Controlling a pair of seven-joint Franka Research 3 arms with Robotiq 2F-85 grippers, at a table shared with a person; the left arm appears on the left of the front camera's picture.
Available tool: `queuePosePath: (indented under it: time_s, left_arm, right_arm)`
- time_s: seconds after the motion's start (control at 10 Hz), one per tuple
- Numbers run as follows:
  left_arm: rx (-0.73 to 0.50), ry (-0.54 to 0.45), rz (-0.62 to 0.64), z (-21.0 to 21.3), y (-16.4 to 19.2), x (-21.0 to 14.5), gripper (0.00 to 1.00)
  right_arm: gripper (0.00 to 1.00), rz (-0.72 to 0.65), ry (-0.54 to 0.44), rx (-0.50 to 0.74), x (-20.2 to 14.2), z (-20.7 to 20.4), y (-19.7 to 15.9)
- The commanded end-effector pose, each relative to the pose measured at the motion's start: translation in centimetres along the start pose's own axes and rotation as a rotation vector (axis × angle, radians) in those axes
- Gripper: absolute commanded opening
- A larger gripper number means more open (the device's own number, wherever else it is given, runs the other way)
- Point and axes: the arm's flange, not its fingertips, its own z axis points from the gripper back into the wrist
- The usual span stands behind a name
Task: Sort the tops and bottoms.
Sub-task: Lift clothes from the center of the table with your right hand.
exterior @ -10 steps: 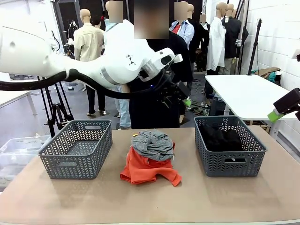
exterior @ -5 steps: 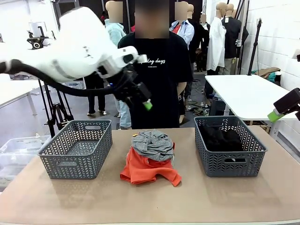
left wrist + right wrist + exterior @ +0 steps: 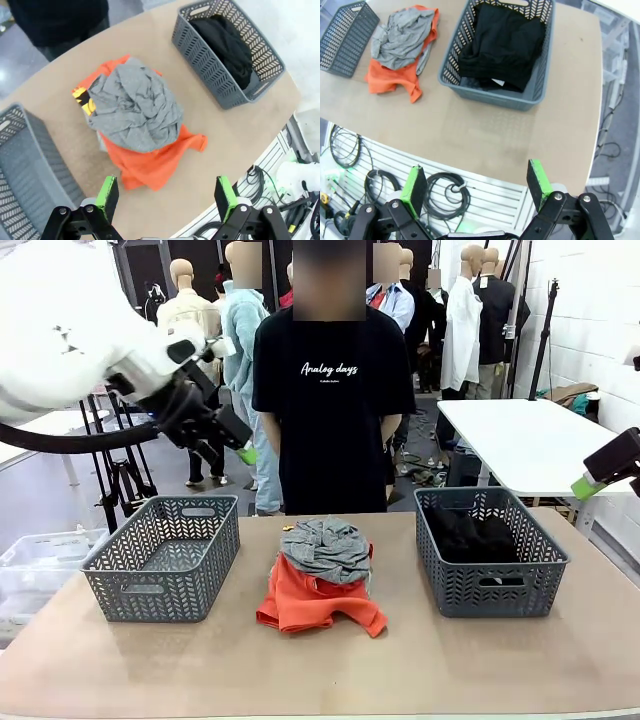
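Tops (image 3: 322, 575) are lying heaped on the table (image 3: 150, 660).
Left hand (image 3: 166, 196) and right hand (image 3: 476, 184) are hovering released, grasping nothing.

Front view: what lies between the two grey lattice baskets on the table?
A heap of tops: a crumpled grey garment on an orange T-shirt, with bare brown tabletop on both sides, as the front view shows.
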Motion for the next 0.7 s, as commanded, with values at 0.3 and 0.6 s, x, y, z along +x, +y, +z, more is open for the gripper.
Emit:
queuePosePath:
  time_s: [0.3, 0.6]
  left_arm:
    - [0.034, -0.039, 0.019, 1.1, 0.4, -1.7, 1.00]
    - [0.021, -0.021, 0.022, 1.3, 0.3, -1.8, 1.00]
  right_arm:
    - [1.00, 0.006, 0.010, -0.001, -0.1, -0.2, 0.0]
    - [1.00, -0.004, 0.009, 0.012, 0.4, -0.3, 0.1]
